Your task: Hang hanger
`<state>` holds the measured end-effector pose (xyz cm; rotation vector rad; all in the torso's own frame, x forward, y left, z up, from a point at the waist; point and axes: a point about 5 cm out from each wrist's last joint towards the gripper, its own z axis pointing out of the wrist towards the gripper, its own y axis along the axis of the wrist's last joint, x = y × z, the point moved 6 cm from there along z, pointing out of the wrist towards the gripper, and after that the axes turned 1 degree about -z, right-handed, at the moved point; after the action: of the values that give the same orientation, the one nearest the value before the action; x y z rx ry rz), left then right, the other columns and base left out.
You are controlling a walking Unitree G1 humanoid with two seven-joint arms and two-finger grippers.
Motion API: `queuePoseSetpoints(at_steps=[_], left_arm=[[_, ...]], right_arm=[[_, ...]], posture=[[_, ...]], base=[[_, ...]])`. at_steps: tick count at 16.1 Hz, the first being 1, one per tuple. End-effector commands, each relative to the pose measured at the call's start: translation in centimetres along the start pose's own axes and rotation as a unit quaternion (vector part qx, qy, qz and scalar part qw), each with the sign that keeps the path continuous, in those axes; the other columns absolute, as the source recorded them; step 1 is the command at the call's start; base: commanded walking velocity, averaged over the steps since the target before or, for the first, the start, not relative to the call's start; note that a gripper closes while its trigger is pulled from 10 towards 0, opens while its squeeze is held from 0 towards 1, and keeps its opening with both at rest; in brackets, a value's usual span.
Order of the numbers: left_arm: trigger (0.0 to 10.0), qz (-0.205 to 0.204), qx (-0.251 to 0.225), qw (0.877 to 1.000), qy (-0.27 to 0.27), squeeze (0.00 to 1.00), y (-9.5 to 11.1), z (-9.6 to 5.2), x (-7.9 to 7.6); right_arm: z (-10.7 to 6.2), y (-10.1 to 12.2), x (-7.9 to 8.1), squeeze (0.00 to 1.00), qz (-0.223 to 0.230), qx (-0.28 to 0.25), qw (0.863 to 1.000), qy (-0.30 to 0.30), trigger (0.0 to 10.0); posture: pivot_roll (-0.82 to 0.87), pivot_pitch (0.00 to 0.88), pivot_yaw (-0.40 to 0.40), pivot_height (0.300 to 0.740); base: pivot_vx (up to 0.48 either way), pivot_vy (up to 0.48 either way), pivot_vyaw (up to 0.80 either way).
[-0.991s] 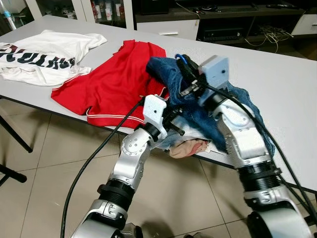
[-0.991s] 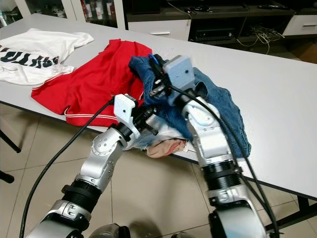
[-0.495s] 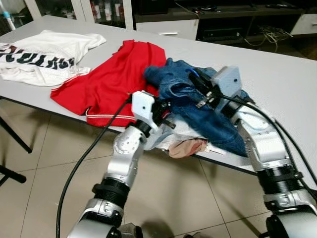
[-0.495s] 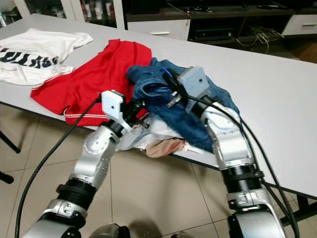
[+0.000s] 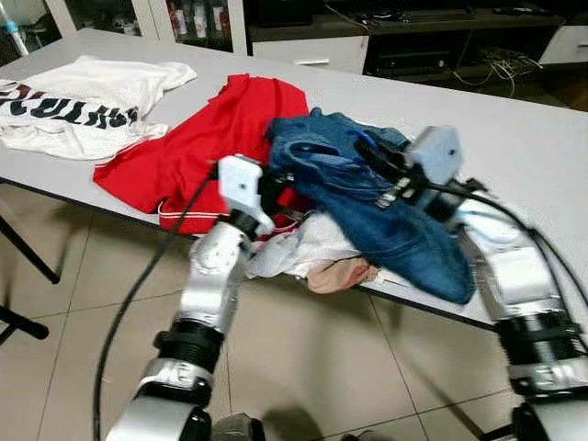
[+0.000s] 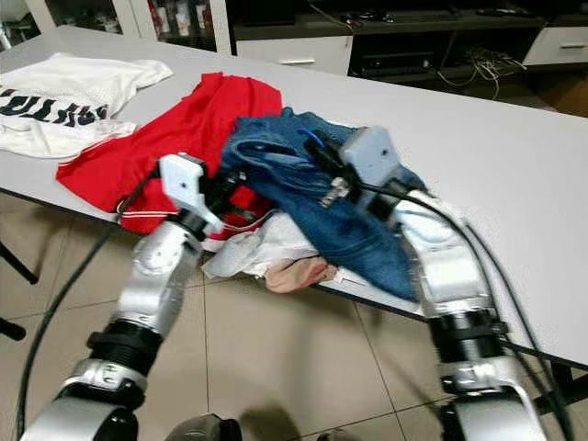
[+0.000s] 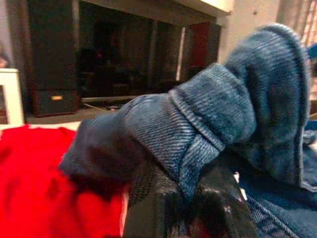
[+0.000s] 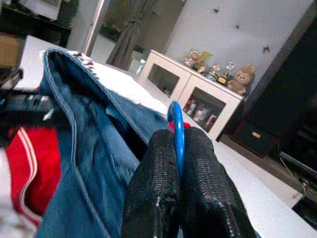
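The right gripper (image 8: 177, 148) has its jaws closed tight on the blue hook of the hanger (image 8: 176, 121). The rest of the hanger is hidden inside the jeans (image 5: 386, 207), so it sits in the pile near the front edge of the bench (image 5: 542, 129). Holding the hook keeps the hanger steady, likely so the jeans can be put on it the right way. The left gripper (image 7: 185, 203) is on the other side of the jeans, just beside the red shirt (image 5: 207, 138). Its jaws are closed on a thick fold of the jeans, and that fold droops over them. I think it holds this end up so the cloth can be spread out and not bunch up. Under the jeans lies a white and pink cloth (image 5: 317, 257) that hangs a bit over the bench edge. It could slide off if the jeans get pulled hard. A white shirt (image 5: 87, 96) with black letters lies well apart, at the far left end. The hanger is not hung yet, and I see no rail to hang it on.
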<state>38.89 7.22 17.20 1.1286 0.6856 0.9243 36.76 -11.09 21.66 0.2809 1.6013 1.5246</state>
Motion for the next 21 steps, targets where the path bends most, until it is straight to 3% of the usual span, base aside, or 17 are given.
queuePoseSetpoints(at_steps=[1,4,7,11,13,14,18,19,21], left_arm=[[0.0,0.010,-0.020,0.998,0.058,0.00,1.2,-0.5,3.2],[0.0,0.032,-0.017,0.996,0.084,0.00,1.6,-0.8,5.5],[0.0,0.041,-0.014,0.995,0.093,0.00,1.7,-0.9,6.1],[0.0,0.048,-0.007,0.993,0.107,0.00,1.3,-1.3,6.8],[0.0,0.049,-0.001,0.993,0.110,0.00,0.9,-1.6,7.0],[0.0,0.033,0.004,0.995,0.098,0.00,0.4,-1.7,6.4],[0.0,0.013,0.023,0.999,0.045,0.00,-1.3,-1.4,2.6],[0.0,0.009,0.023,0.999,0.043,0.00,-1.6,-1.1,1.6],[0.0,0.009,0.023,0.998,0.050,0.00,-1.6,-1.0,1.6]], right_arm=[[-1.3,0.1,-1.2,0.00,-0.012,0.002,1.000,-0.013,0.0],[-2.1,-1.1,-1.9,0.00,-0.035,0.031,0.998,-0.030,0.0],[-2.5,-1.2,-2.9,0.00,-0.042,0.036,0.997,-0.054,0.0],[-3.5,-1.8,-7.5,0.00,-0.075,0.072,0.981,-0.162,0.0],[-3.8,-1.0,-9.8,0.00,-0.068,0.060,0.969,-0.228,0.0],[-3.4,0.5,-10.8,0.00,-0.052,0.025,0.961,-0.270,0.0],[-0.6,3.6,-9.4,0.00,-0.037,-0.047,0.964,-0.259,0.0],[0.8,3.5,-7.3,0.00,-0.053,-0.043,0.979,-0.195,0.0],[1.0,3.0,-6.2,0.00,-0.072,-0.030,0.984,-0.160,0.0]], posture=[[-0.04,0.000,0.018,0.740],[-0.05,0.000,0.026,0.740],[-0.05,0.000,0.031,0.740],[-0.05,0.000,0.035,0.740],[-0.05,0.000,0.035,0.740],[-0.05,0.000,0.030,0.740],[-0.04,0.000,0.022,0.740],[-0.04,0.000,0.017,0.740],[-0.04,0.000,0.017,0.740]], base=[[0.000,0.000,0.00],[0.000,0.000,0.00],[0.000,0.000,0.00],[0.000,0.000,0.00],[0.000,0.000,0.00],[0.000,0.000,0.00],[0.000,0.000,0.00],[0.000,0.000,0.00],[0.000,0.000,0.00]])
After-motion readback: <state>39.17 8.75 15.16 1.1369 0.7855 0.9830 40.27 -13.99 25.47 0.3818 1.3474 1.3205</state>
